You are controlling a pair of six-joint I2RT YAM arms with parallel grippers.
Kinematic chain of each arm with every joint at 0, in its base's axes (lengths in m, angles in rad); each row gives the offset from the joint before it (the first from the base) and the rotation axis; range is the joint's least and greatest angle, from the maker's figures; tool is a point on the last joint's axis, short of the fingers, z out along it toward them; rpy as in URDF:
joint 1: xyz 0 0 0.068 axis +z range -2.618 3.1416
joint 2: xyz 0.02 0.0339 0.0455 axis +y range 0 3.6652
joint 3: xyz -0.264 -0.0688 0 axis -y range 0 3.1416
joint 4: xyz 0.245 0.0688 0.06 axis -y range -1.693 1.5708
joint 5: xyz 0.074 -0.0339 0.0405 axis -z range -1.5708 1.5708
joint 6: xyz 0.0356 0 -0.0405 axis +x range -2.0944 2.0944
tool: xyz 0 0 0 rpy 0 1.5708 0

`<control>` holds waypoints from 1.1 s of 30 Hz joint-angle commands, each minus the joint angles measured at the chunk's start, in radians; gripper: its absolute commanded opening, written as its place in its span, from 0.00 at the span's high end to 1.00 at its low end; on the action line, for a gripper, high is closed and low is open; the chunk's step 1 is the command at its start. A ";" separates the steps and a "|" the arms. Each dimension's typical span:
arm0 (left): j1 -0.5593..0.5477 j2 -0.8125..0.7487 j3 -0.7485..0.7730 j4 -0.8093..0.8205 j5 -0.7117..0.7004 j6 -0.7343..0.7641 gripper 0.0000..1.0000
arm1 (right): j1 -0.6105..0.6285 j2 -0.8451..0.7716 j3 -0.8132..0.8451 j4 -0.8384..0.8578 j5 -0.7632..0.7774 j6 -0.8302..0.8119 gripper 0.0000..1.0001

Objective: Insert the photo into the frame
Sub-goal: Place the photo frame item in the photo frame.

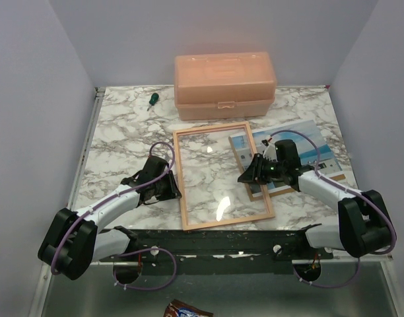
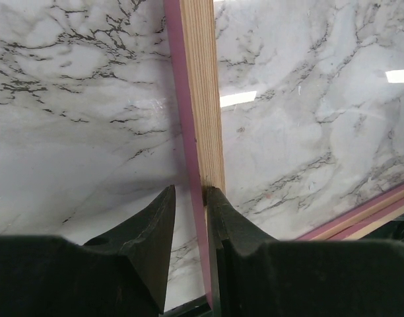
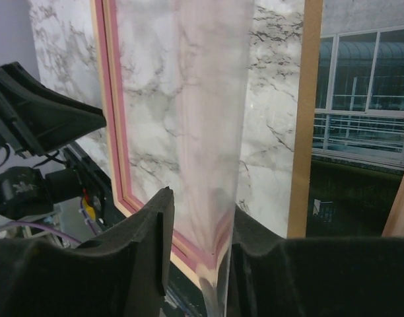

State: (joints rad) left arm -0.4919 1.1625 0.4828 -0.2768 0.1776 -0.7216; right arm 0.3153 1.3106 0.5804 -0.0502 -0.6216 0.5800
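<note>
Photo (image 1: 301,148) lies right of the frame (image 1: 222,175), long axis sideways, nearest our right gripper (image 1: 245,177), which looks half-parted; left gripper (image 2: 189,205) pinches the frame's left rail.

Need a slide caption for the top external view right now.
Left gripper pinches the frame at its left rail while right gripper works beside the photo.

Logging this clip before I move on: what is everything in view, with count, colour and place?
frame: 1, pink front, pale wood back, flat at table centre
photo: 1, blue and white, right of frame, on a brown board
box: 1, peach plastic, lidded, far edge
screwdriver: 1, green handle, left of box
table: 1, white marble pattern
left gripper: 1, black, straddling frame's left rail
right gripper: 1, black, at frame's right side, around a clear sheet
</note>
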 commanded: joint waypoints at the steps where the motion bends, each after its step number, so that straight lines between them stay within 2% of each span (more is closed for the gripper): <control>1: -0.002 0.035 -0.020 -0.054 -0.016 0.033 0.74 | 0.016 0.026 0.021 -0.040 -0.013 -0.027 0.59; 6: -0.002 0.035 -0.019 -0.053 -0.016 0.033 0.74 | 0.016 0.047 0.035 -0.057 0.009 -0.033 0.41; 16: -0.002 0.039 -0.019 -0.054 -0.014 0.033 0.74 | 0.024 0.098 0.055 -0.080 0.044 -0.049 0.17; 22: -0.002 0.040 -0.019 -0.053 -0.012 0.033 0.74 | 0.041 0.108 0.089 -0.148 0.123 -0.065 0.09; 33: -0.002 0.043 -0.017 -0.056 -0.012 0.036 0.74 | 0.053 0.071 0.145 -0.327 0.315 -0.075 0.02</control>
State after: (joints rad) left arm -0.4919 1.1671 0.4858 -0.2764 0.1814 -0.7185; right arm 0.3603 1.4094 0.6895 -0.2790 -0.4099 0.5217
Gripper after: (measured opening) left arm 0.261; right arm 0.966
